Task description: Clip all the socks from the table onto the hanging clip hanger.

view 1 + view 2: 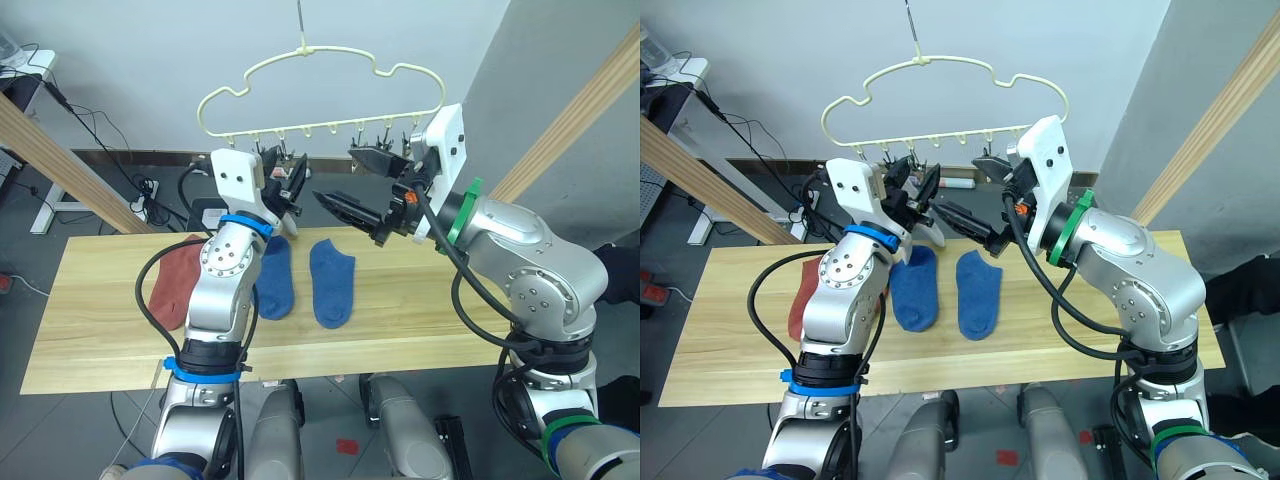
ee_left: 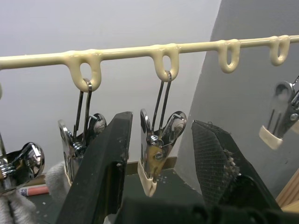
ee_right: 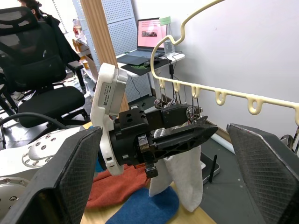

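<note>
While both arms are raised up by the hanger [image 1: 320,90], the left end effector [image 2: 161,154] sits right under its bar with fingers [image 2: 105,172] spread apart, one silver clip [image 2: 156,149] hanging in the gap between them, nothing gripped. A light grey sock [image 3: 180,175] already dangles from the clips just beside it, behind the left end effector as seen from the right wrist. The right end effector [image 1: 365,190] is wide open too, holding nothing, pointed at the left one from close by.

Down on the desk [image 1: 420,330], two blue socks [image 1: 332,282] lie flat side by side near the middle, and a rust-red sock [image 1: 177,280] lies to the robot's left of them, partly hidden behind the left arm. A few empty loops [image 3: 254,103] run along the bar toward the robot's right.
</note>
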You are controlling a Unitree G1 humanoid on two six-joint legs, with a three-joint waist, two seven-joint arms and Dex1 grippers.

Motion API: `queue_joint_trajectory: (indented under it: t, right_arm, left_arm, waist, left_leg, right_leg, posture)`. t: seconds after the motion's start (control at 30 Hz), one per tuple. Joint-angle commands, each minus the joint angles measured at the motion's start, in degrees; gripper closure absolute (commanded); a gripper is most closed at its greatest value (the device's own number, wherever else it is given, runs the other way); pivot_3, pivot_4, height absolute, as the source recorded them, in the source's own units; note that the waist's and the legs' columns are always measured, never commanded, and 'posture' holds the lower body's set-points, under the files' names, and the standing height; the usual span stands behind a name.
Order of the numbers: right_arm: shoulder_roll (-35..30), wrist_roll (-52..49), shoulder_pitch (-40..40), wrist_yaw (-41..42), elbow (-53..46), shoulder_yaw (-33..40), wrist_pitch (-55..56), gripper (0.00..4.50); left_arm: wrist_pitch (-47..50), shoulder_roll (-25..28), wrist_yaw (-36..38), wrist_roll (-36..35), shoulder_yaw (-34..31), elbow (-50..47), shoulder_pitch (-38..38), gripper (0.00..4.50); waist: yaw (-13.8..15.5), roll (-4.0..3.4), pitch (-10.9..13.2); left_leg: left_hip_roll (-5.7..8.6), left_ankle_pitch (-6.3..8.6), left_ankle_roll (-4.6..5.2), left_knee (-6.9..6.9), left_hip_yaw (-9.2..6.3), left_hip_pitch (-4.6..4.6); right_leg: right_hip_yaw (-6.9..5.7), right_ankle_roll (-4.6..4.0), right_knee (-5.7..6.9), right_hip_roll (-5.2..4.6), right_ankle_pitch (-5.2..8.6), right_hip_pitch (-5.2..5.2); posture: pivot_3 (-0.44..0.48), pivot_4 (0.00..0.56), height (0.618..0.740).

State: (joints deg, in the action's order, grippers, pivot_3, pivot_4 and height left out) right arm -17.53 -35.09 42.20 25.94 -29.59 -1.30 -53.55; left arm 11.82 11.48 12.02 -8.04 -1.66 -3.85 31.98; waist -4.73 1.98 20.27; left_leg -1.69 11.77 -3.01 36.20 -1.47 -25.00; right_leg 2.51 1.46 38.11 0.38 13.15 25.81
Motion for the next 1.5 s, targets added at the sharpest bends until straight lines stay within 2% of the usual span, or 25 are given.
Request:
queue_joint_trajectory:
  t: [0.03, 1.0, 1.1, 1.17, 1.23, 1.5]
  right_arm:
    - [-0.2, -1.0, 0.7, -0.2, -1.8, 0.4, 0.9, 0.0]
    - [-1.0, -2.6, 0.3, -1.7, -2.8, 0.2, 0.5, 0.0]
    - [-1.2, -2.7, 0.3, -1.8, -2.8, 0.1, 0.5, 0.0]
    - [-1.3, -2.7, 0.2, -1.8, -2.7, 0.1, 0.6, 0.0]
    - [-1.3, -2.9, 0.3, -2.0, -2.8, 0.1, 0.5, 0.0]
    - [-1.4, -3.2, 0.3, -2.2, -2.7, 0.2, 0.5, 0.0]
  left_arm:
    - [-1.8, -0.4, 0.4, 0.0, 0.0, -0.8, 1.3, 2.3]
    - [-2.5, -2.2, 2.7, -0.7, 0.2, 1.2, 2.7, 2.3]
    - [-2.7, -2.2, 2.7, -0.9, -0.2, 1.6, 3.1, 2.85]
    - [-2.6, -2.2, 2.7, -1.1, -0.3, 1.9, 3.3, 3.48]
    - [-2.4, -2.2, 2.4, -1.1, -0.3, 1.8, 3.3, 3.91]
    - [-1.9, -2.2, 2.4, -1.1, -0.2, 1.6, 3.4, 3.91]
  waist:
    - [0.0, 0.0, 0.0]
    - [-0.1, 0.02, 0.0]
    - [-0.1, 0.02, 0.0]
    - [-0.1, 0.02, 0.0]
    - [-0.2, 0.02, 0.0]
    - [-0.2, 0.02, 0.0]
  left_leg:
    - [0.0, 0.0, 0.0, 0.01, 0.0, 0.0]
    - [0.01, 0.0, 0.0, 0.22, 0.0, -0.02]
    - [0.02, 0.0, 0.0, 0.34, 0.0, -0.02]
    - [0.02, 0.01, 0.01, 0.55, -0.02, -0.02]
    - [0.03, 0.01, 0.01, 0.67, -0.02, -0.01]
    - [0.02, 0.0, 0.02, 0.78, -0.03, 0.01]
  right_leg:
    - [0.0, 0.0, 0.0, 0.0, 0.0, 0.0]
    - [0.0, -0.23, 0.14, 0.0, -0.15, -0.02]
    - [0.0, -0.2, 0.28, 0.0, -0.13, -0.02]
    - [0.0, 0.01, 0.5, 0.01, 0.0, -0.02]
    - [0.01, 0.02, 0.6, 0.01, 0.0, -0.02]
    - [0.04, 0.02, 0.74, 0.07, 0.0, -0.02]
  posture:
    - [-0.15, 0.338, 0.74]
    - [-0.161, 0.338, 0.74]
    - [-0.163, 0.338, 0.74]
    - [-0.162, 0.341, 0.74]
    - [-0.163, 0.342, 0.74]
    - [-0.164, 0.344, 0.74]
